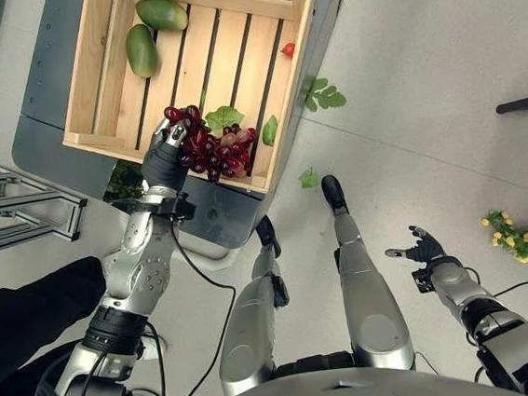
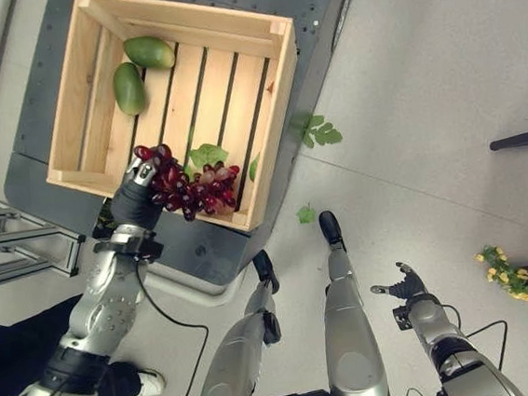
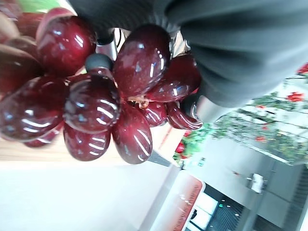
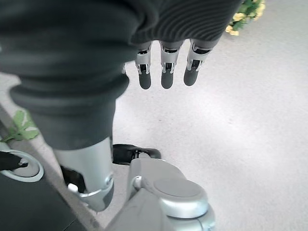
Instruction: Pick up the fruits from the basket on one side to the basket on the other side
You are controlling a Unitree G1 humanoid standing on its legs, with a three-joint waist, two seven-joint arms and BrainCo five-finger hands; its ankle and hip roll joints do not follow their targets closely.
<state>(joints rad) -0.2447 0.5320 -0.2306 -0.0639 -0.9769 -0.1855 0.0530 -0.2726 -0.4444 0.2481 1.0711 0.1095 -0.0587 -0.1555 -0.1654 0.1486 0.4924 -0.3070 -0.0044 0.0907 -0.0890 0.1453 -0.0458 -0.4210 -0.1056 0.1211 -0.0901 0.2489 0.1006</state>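
Status: mid-transfer, judging by the layout. Left hand [image 1: 165,156] is clenched around a grape bunch [image 1: 217,149], dark red, with green leaves attached. The bunch sits at the near edge of the wooden crate [image 1: 91,55], over the near right corner, spilling from the hand toward the crate's right wall. In the left wrist view the grapes [image 3: 96,96] press right up against the hand, with a dark fingertip [image 3: 98,62] showing between the berries, so the grasp looks solid.

Can't tell whether the bunch is resting on the slats or hanging just above them, so it could be going in or coming out. Either way, the hand hasn't let go.

Crate contents besides the grapes: two green mangoes [image 1: 162,14] and [image 1: 141,50] in the far left corner, just beside each other, and a small red fruit [image 1: 289,49] against the right wall. The crate sits on a dark grey table [image 1: 46,69].

Second basket: not identifiable. A stray leaf sprig [image 1: 321,94] and a smaller leaf [image 1: 309,179] lie on the floor [image 1: 418,52] beside the table. Yellow flowers [image 1: 521,239] are on the floor off to the right.

Right hand [image 1: 423,243] is down low at the robot's right side, well apart from the crate, with its fingers relaxed and holding nothing. Right wrist view confirms this: straight fingers [image 4: 166,72] over bare floor.

Remaining, as I read it: finish moving the grapes, then the mangoes and red fruit if this crate is the source.
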